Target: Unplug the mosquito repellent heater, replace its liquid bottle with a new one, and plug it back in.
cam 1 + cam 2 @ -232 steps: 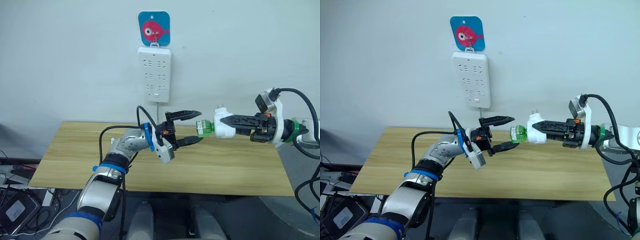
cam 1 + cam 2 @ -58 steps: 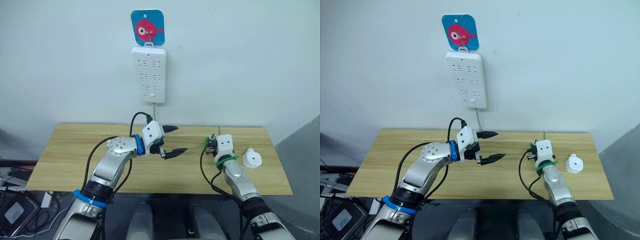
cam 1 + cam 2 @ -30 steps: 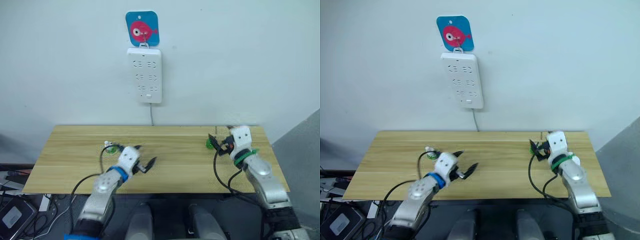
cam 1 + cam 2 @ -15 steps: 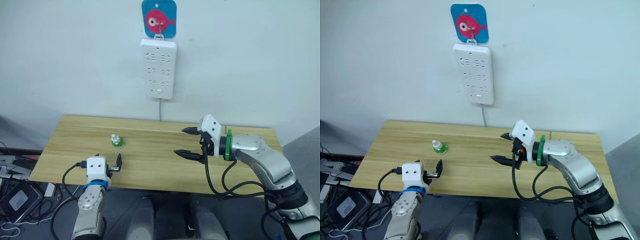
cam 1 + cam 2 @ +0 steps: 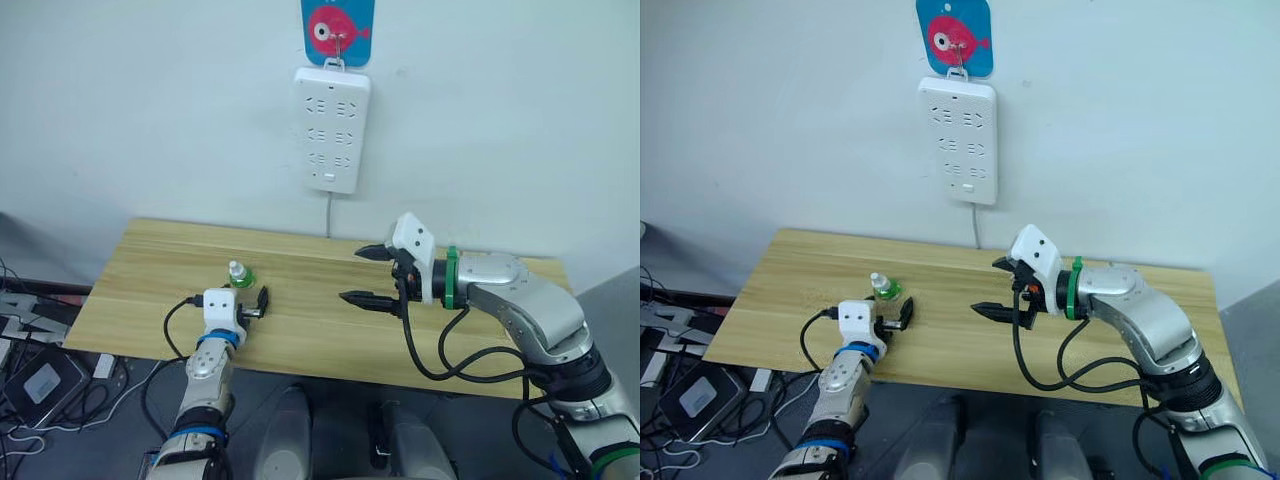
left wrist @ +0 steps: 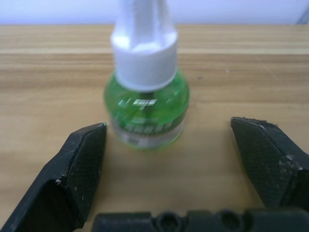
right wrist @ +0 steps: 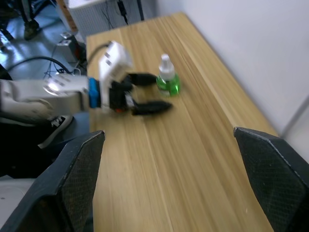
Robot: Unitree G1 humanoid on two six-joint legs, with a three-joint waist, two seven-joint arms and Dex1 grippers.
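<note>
Before left end effector (image 6: 174, 154): green bottle (image 6: 147, 104)

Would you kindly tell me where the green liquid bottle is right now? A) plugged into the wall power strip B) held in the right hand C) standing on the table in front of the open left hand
C: the green liquid bottle stands upright on the wooden table, just ahead of the open left hand, untouched.

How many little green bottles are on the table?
1. The green bottle stands upright on the wooden table, toward the robot's left side, just in front of the open left gripper. Another could be hidden behind the robot's arms.
</note>
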